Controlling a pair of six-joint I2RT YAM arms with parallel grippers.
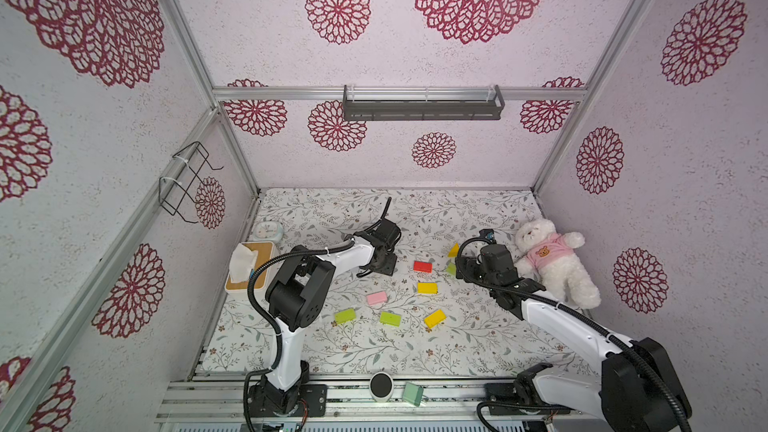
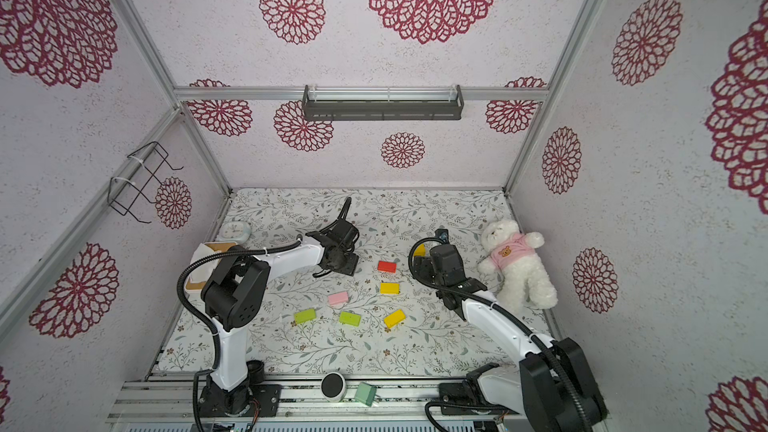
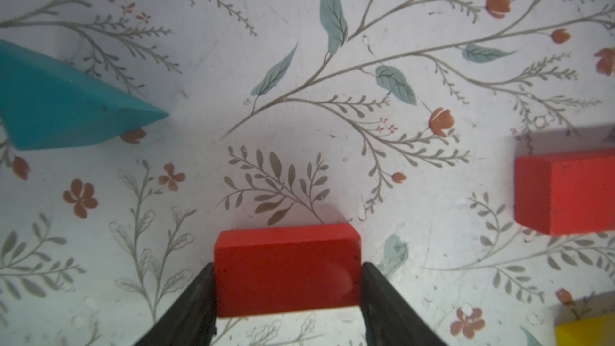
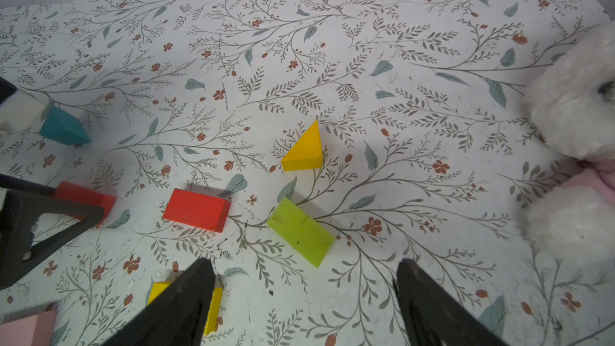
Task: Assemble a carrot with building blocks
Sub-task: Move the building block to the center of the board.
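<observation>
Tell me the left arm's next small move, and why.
Probably lift straight up a little. The left gripper appears closed on the red block, fingers against both its ends, and the block seems to rest on the table. A second red block lies close beside it, so sliding sideways might bump that.

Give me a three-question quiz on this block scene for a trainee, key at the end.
1. True or false: the right hand is holding a block.
2. Which block sits between the fingers of the left hand? A) pink B) red C) teal
3. How many triangular blocks show in the right wrist view?
Key: 1. False; it is open and empty. 2. B, the red block. 3. Two: the teal triangle and the yellow triangle.
</observation>
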